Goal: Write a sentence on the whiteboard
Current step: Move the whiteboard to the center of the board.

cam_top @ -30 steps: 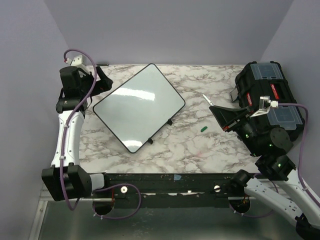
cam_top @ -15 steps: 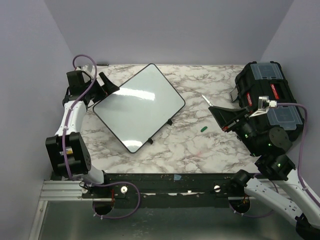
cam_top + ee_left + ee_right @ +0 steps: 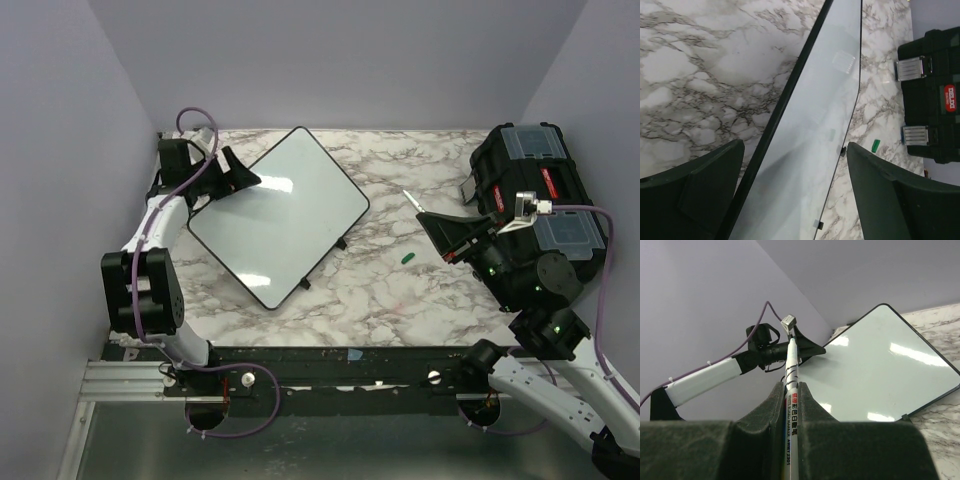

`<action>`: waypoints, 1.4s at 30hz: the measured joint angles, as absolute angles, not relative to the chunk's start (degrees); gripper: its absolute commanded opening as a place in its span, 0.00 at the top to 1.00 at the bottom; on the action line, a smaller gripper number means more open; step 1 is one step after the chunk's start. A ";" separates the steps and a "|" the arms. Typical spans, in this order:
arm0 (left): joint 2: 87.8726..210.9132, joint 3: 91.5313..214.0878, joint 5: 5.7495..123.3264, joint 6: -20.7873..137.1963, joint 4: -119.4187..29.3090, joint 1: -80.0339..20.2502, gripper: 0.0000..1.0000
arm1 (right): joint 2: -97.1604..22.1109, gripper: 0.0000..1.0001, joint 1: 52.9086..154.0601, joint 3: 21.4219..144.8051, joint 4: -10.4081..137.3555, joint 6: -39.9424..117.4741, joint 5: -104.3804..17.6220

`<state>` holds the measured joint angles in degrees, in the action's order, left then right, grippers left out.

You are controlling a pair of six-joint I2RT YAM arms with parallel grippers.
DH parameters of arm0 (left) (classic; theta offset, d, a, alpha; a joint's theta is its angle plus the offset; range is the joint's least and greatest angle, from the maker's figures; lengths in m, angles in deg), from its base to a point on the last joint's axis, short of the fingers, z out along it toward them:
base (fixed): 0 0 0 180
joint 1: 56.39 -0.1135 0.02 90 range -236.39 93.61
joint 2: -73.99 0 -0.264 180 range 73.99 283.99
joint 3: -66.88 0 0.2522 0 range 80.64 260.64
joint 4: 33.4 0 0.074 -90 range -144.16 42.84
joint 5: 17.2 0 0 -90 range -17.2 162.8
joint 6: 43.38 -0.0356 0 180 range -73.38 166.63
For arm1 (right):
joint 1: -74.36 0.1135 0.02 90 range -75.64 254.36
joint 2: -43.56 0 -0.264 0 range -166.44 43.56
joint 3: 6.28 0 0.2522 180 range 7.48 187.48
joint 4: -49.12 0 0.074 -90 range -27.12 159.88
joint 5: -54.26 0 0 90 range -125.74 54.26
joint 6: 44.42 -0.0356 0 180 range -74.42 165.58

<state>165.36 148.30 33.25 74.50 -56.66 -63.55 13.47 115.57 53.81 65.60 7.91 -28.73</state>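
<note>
The whiteboard [image 3: 285, 220] is propped at a tilt on the marble table, turned like a diamond, and its face is blank. No green sentence shows on it. My left gripper [image 3: 240, 178] is open over the board's left corner. In the left wrist view the gripper [image 3: 795, 190] has its fingers [image 3: 695, 185] wide apart, with the board's [image 3: 825, 125] black edge between them. My right gripper [image 3: 445, 228] is shut on a white marker [image 3: 415, 203] and holds it above the table, right of the board. In the right wrist view the marker [image 3: 791, 365] stands up from the shut gripper [image 3: 791, 395], pointing toward the board [image 3: 885, 370].
A small green cap [image 3: 407, 257] lies on the table between the board and my right arm; it also shows in the left wrist view [image 3: 875, 145]. A black toolbox [image 3: 535, 190] stands at the right edge. Purple walls close in the left, back and right.
My left arm has swung forward and to the right, bringing its open gripper from beside the board to over its left corner. The right arm and marker have not moved.
</note>
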 measured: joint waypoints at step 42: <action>190.04 189.78 32.40 56.97 -83.36 -35.18 0.07 | 13.47 0.99 115.57 53.81 69.18 7.95 -28.73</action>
<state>190.04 189.78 32.40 56.97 -83.36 -35.18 13.47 115.57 53.81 69.18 7.95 -28.73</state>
